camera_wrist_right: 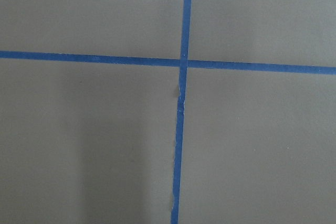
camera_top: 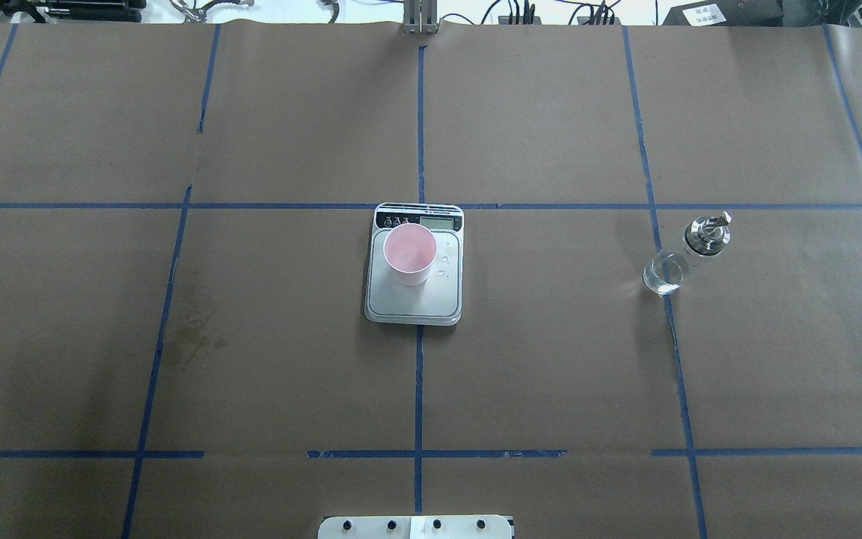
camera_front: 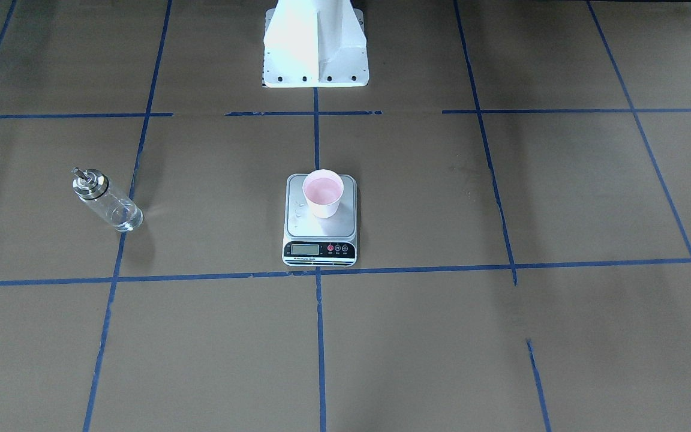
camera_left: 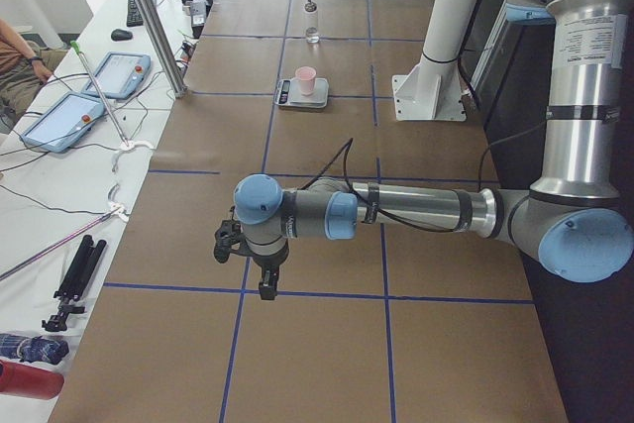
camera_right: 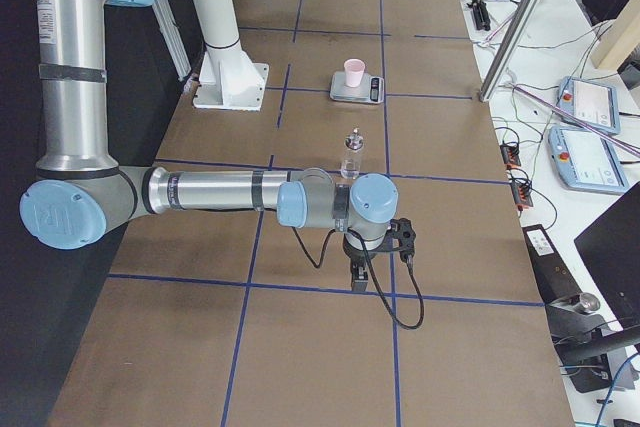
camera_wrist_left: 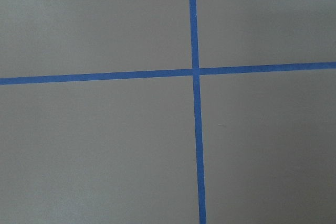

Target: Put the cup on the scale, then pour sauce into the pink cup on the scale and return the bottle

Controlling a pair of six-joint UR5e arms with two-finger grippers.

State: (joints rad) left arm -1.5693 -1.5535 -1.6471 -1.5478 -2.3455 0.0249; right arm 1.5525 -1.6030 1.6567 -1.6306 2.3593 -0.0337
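Brown paper-covered table with blue tape grid (camera_top: 551, 359): carries every task item, plus white robot pedestal (camera_front: 315, 48) at the robot's edge.

Two silver-and-blue arms, low over the table ends, well apart from the items. Down-pointing left gripper (camera_left: 266, 287) and right gripper (camera_right: 358, 282) over bare paper. Seen only from the side cameras, so can't tell how wide the jaws stand, but nothing is held. Wrist cams show tape crossings only.

Flat rectangular digital scale with silver steel platform and black front panel (camera_front: 321, 228): mid-table, on the centre tape line.

Small clear glass bottle with shiny metal cap and thin spout (camera_front: 107, 200): upright on the robot's right side, well apart from the scale.

Small pale pink tapered paper cup (camera_front: 323, 193): upright on the platform, inside its edges. Can't tell if it holds anything.

Clear droplets (camera_front: 299, 209): on the steel just beside the cup, robot's right side.

Placement looks done; pour status unclear.

Risks:
- Slick, narrow glass: an off-centre grasp could tip or twist it.
- Light cup on wet steel: a nudge from spout or fingers could slide or topple it.
- Thin stream into a small mouth: a miss means more liquid on the platform, a skewed reading, and possible creep toward the panel.

Counts: 1 table, 2 arms, 2 grippers, 1 pedestal, 1 scale, 1 bottle, 1 cup. Droplets: a few, too small to count.
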